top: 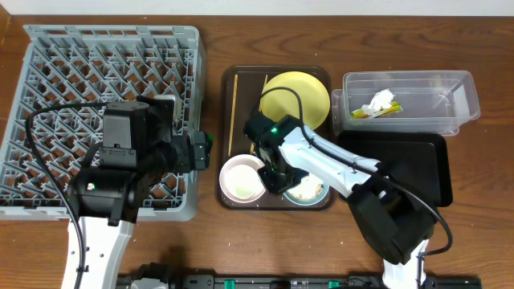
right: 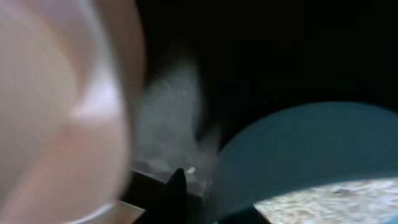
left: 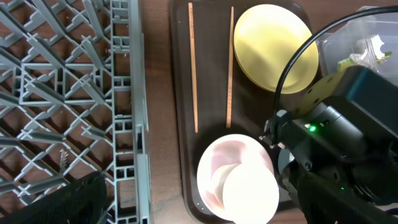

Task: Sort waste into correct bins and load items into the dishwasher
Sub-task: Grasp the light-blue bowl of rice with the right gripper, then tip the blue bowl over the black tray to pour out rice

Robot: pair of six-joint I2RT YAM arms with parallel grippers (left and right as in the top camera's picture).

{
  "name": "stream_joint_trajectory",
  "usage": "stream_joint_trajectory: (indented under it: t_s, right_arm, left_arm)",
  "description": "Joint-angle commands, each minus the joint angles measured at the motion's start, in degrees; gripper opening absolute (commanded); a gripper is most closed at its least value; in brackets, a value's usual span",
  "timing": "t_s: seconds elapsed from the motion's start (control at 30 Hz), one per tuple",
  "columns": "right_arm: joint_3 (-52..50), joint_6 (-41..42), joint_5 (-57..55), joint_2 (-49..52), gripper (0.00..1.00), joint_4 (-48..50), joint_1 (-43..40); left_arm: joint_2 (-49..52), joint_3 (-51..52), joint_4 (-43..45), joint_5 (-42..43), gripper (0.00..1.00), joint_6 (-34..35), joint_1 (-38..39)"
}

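Observation:
On the brown serving tray [top: 228,112] lie two chopsticks [top: 234,112], a yellow plate [top: 309,92], a white bowl [top: 237,181] and a light blue bowl [top: 309,193] holding rice scraps [right: 336,202]. In the left wrist view a small white cup [left: 249,193] sits in the white bowl [left: 214,165]. My right gripper [top: 277,175] is low between the two bowls, at the blue bowl's [right: 311,143] rim. Two dark fingers show there. My left gripper [top: 201,151] hovers empty at the right edge of the dish rack [top: 104,64]. The wrapper [top: 377,111] and crumpled paper [top: 381,99] lie in the clear tub [top: 462,88].
The black tray [top: 418,168] lies in front of the clear tub, right of the brown tray. A strip of bare wooden table separates the rack [left: 62,93] from the brown tray. My right arm stretches across the black tray's near left corner.

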State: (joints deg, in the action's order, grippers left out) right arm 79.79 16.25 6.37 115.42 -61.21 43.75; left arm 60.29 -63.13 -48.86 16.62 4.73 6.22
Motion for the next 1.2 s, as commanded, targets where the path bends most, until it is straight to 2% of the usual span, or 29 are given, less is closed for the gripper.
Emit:
stream_joint_trajectory:
  t_s: [0.0,0.07,0.27,0.43,0.6,0.83,1.0,1.03,1.1,1.17]
  right_arm:
    - [-0.2,0.3,-0.6,-0.4,0.06,0.6,-0.5]
    - [-0.1,2.3,-2.4,-0.7,0.01,0.7,-0.8]
    - [-0.1,3.0,-2.2,-4.3,0.01,0.1,-3.1]
    - [-0.1,3.0,7.9,-11.2,0.01,2.1,-8.0]
    - [-0.1,4.2,18.8,-16.7,0.01,3.4,-15.8]
    - [-0.4,6.0,34.0,-19.3,0.01,-2.0,-29.8]
    - [-6.6,6.9,37.2,-19.3,0.01,1.3,-40.2]
    - [-8.6,5.2,40.8,-19.3,0.01,3.4,-42.4]
    - [-12.4,-4.1,54.1,-19.3,0.01,8.5,-46.5]
    - [-15.0,-10.7,62.8,-19.3,0.01,10.5,-49.8]
  left_arm:
    - [0.0,-1.2,0.0,0.9,0.98,0.5,0.2]
    - [0.0,-1.2,0.0,0.9,0.98,0.5,0.2]
    - [0.0,-1.2,0.0,0.9,0.98,0.5,0.2]
    - [0.0,-1.2,0.0,0.9,0.98,0.5,0.2]
    - [0.0,-1.2,0.0,0.9,0.98,0.5,0.2]
    - [0.0,-1.2,0.0,0.9,0.98,0.5,0.2]
    - [0.0,-1.2,0.0,0.9,0.98,0.5,0.2]
    - [0.0,-1.2,0.0,0.9,0.98,0.5,0.2]
    - [0.0,-1.2,0.0,0.9,0.98,0.5,0.2]
    - [0.0,-1.2,0.0,0.9,0.98,0.5,0.2]
